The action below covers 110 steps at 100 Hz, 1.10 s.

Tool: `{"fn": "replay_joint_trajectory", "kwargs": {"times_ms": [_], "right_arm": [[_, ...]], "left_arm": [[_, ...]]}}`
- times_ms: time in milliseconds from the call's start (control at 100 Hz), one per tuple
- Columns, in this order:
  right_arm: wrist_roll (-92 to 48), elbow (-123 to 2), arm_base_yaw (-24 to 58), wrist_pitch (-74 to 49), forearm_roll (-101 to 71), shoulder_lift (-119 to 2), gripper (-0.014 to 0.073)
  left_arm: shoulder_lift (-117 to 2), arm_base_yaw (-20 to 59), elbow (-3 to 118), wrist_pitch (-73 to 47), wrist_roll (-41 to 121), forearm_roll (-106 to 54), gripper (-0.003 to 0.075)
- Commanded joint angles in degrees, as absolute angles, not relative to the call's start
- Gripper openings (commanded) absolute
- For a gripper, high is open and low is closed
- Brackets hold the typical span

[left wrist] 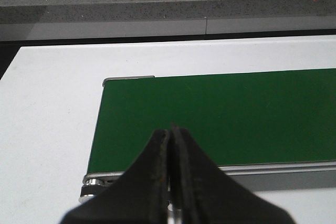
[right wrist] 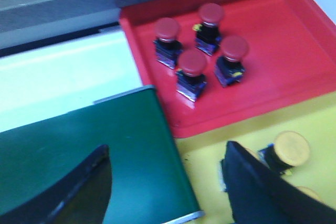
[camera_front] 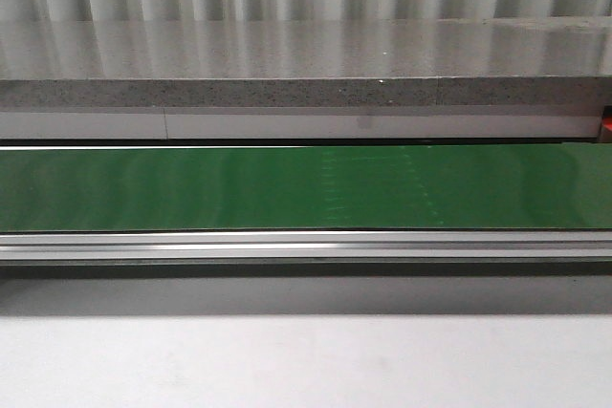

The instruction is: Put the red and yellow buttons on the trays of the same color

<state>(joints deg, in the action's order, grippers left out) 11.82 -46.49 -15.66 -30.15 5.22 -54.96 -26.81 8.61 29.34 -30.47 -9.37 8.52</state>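
In the right wrist view a red tray (right wrist: 283, 85) holds several red buttons (right wrist: 192, 74) on dark bases. Beside it a yellow tray (right wrist: 205, 174) holds several yellow buttons (right wrist: 290, 149), some partly hidden by one finger. My right gripper (right wrist: 168, 153) is open and empty, over the green belt's end (right wrist: 121, 150) and the yellow tray's edge. My left gripper (left wrist: 171, 129) is shut on nothing, above the other end of the belt (left wrist: 220, 116). The front view shows the bare belt (camera_front: 306, 188) and a bit of something red at the right edge; no grippers appear there.
A grey speckled ledge (camera_front: 306, 64) runs behind the conveyor. An aluminium rail (camera_front: 306, 246) borders the belt's near side, with a white tabletop (camera_front: 306, 360) in front. White surface (left wrist: 47, 124) surrounds the belt's left end.
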Motion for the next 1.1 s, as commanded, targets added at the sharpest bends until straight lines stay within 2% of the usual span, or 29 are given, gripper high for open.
{"fn": "replay_joint_trajectory", "kwargs": {"times_ms": [0, 260, 620, 740, 1000, 1030, 1090], "right_arm": [[11.61, -48.05, -11.2, -28.08, 6.07, -50.93, 0.0468], [11.54, -47.86, -2.4, -34.26, 9.2, -43.16, 0.0468], [10.46, -37.34, -1.03, -36.36, 9.26, -30.04, 0.0454], [10.46, -33.78, -1.03, -36.9, 9.26, -25.85, 0.0342], [10.46, -31.82, -1.03, -36.83, 9.26, -22.18, -0.0043], [10.46, -31.82, -1.03, -36.72, 9.26, -22.18, -0.0074], [10.46, -31.82, -1.03, -36.71, 9.26, -22.18, -0.0064]], "left_arm": [[-26.97, 9.01, 30.75, -26.12, -9.43, 8.76, -0.002], [-26.97, 9.01, 30.75, -26.12, -9.43, 8.76, -0.002], [-26.97, 9.01, 30.75, -26.12, -9.43, 8.76, -0.002], [-26.97, 9.01, 30.75, -26.12, -9.43, 8.76, -0.002], [-26.97, 9.01, 30.75, -26.12, -9.43, 8.76, -0.002], [-26.97, 9.01, 30.75, -26.12, -9.43, 8.76, -0.002], [-26.97, 9.01, 30.75, -26.12, -9.43, 8.76, -0.002]]}}
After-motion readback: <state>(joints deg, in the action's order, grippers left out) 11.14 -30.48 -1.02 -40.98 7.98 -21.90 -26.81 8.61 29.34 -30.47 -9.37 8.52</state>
